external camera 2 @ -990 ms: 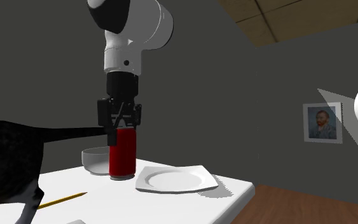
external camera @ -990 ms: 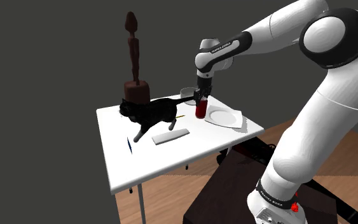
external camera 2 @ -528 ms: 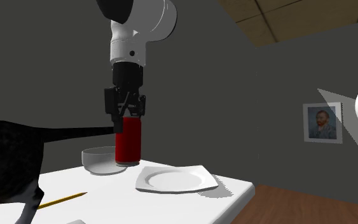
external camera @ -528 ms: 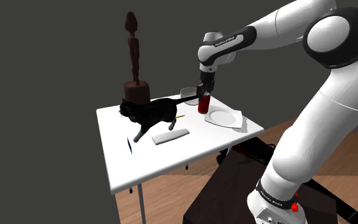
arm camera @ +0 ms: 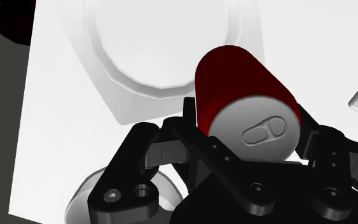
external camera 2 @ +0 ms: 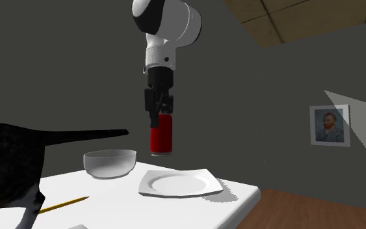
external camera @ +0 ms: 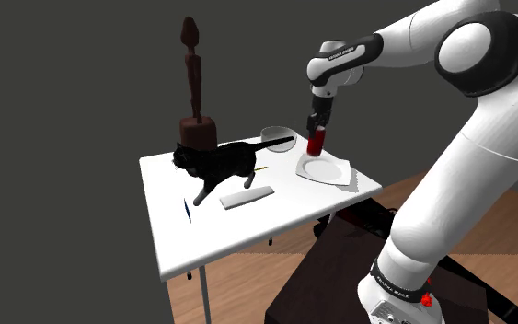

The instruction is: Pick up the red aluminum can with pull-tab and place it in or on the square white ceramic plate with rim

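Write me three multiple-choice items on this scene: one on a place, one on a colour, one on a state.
1. Where is the red can relative to the square plate?
A standing on it
B up in the air, clear of it
C lying sideways on it

2. What colour is the plate?
A white
B blue
C black

3. What is the claw doing?
A open, apart from the can
B shut on the can
C shut on nothing

Key:
1 B: the second exterior view shows a gap under the can.
2 A: it is plain white in every view.
3 B: the wrist view shows the claw clasping the can's top end.
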Tool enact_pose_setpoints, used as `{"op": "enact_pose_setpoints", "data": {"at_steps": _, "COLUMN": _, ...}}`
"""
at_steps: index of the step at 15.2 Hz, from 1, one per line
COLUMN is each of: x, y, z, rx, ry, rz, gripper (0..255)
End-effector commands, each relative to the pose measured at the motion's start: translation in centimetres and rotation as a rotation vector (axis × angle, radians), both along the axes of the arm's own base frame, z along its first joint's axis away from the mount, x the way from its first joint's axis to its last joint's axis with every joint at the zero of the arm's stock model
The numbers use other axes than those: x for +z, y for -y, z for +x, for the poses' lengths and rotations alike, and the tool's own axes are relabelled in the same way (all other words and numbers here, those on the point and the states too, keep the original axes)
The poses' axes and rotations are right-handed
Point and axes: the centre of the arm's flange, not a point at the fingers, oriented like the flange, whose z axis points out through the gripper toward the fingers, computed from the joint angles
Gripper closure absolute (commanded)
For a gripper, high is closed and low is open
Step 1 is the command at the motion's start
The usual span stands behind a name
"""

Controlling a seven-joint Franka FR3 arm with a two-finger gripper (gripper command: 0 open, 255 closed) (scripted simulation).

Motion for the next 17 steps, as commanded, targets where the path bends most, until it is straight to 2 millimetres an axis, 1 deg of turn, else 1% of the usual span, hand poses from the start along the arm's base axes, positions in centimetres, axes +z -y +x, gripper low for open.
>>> {"op": "enact_pose_setpoints", "data": {"at_steps": 1, "x": 0.3, "y": 2.2, "z": -1.1, "rx": 0.002, "ry": 0.0, "rz": 0.0, "gripper": 255}}
{"op": "enact_pose_setpoints", "data": {"at_steps": 5, "x": 1.1, "y": 7.2, "z": -3.4, "rx": 0.002, "ry": 0.0, "rz": 0.0, "gripper": 255}}
{"op": "enact_pose_setpoints", "data": {"at_steps": 17, "x": -5.3, "y": 7.2, "z": -3.4, "rx": 0.002, "ry": 0.0, "rz": 0.0, "gripper": 255}}
